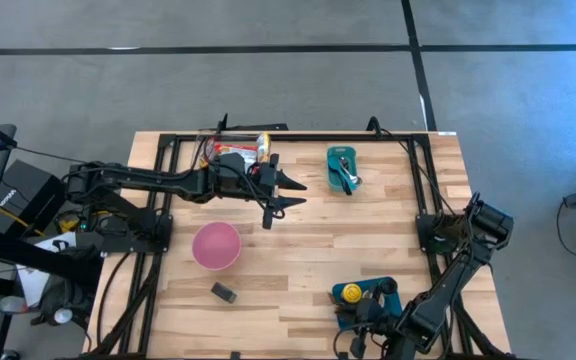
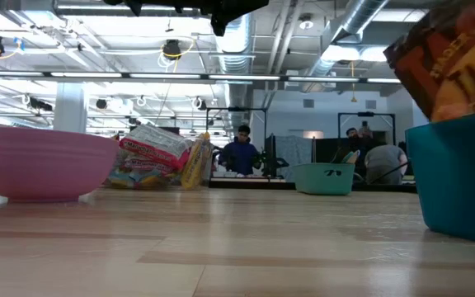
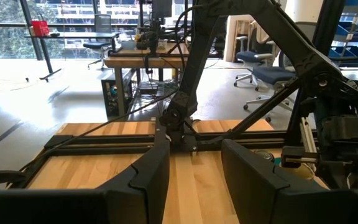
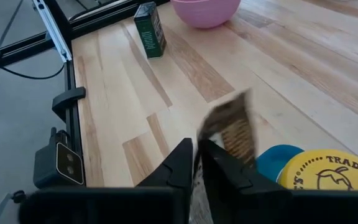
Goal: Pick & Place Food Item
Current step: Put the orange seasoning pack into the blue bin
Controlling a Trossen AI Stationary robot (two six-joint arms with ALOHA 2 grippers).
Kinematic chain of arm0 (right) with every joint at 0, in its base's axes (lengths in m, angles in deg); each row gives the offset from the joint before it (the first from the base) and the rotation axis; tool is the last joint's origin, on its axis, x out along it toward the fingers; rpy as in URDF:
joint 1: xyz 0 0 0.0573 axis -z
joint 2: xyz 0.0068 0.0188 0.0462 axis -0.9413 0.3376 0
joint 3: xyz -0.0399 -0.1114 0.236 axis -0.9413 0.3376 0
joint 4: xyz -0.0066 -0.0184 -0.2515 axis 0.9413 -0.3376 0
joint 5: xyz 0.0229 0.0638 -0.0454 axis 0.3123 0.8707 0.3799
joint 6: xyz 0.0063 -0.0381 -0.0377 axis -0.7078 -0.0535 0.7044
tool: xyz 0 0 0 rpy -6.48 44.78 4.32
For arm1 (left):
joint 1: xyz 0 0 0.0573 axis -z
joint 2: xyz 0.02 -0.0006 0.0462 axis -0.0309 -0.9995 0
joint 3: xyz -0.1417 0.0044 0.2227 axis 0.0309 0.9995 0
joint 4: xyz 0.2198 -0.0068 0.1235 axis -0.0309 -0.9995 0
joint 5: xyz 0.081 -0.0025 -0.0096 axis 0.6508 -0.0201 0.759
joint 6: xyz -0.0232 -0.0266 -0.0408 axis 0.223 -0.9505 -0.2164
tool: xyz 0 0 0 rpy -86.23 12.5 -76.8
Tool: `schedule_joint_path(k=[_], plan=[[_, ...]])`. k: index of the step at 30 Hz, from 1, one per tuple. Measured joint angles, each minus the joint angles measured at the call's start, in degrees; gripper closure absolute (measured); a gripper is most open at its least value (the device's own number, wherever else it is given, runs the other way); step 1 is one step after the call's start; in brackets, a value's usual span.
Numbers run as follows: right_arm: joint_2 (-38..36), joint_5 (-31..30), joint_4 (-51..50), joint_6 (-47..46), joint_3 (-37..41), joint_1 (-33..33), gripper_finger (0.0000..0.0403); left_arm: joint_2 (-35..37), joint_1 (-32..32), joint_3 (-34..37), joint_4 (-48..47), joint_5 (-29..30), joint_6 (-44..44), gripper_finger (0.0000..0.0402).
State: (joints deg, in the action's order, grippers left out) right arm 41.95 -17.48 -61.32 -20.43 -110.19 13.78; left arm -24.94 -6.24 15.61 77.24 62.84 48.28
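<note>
- The wooden tabletop (image 1: 308,250) carries everything; both dark arms reach over it.
- The left claw (image 1: 286,192) hangs above the middle of the tabletop, toward the far edge, fingers (image 3: 145,177) partly open and holding nothing.
- The right claw (image 4: 197,163) sits at the near edge toward the right corner, clenched on a brown snack packet (image 4: 232,130) above a blue bin (image 1: 368,297).
- A pink bowl (image 1: 216,245) stands left of centre.
- A teal bin (image 1: 343,168) sits near the far edge.
- Snack bags (image 2: 157,157) lie heaped at the far edge.
- A small dark green box (image 4: 148,29) stands near the bowl.
</note>
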Motion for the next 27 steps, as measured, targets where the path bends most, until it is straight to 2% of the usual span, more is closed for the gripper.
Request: schedule_joint_path(k=[7,27], plan=[[0.0,0.0,-0.1,0.0,0.0,0.0,0.0343,0.0,0.0,0.0,0.0,0.0,0.0,0.0262],[-2.5,7.3,-2.9,0.0,0.0,-0.5,0.034,0.0,0.0,0.0,0.0,0.0,0.0,0.0262]])
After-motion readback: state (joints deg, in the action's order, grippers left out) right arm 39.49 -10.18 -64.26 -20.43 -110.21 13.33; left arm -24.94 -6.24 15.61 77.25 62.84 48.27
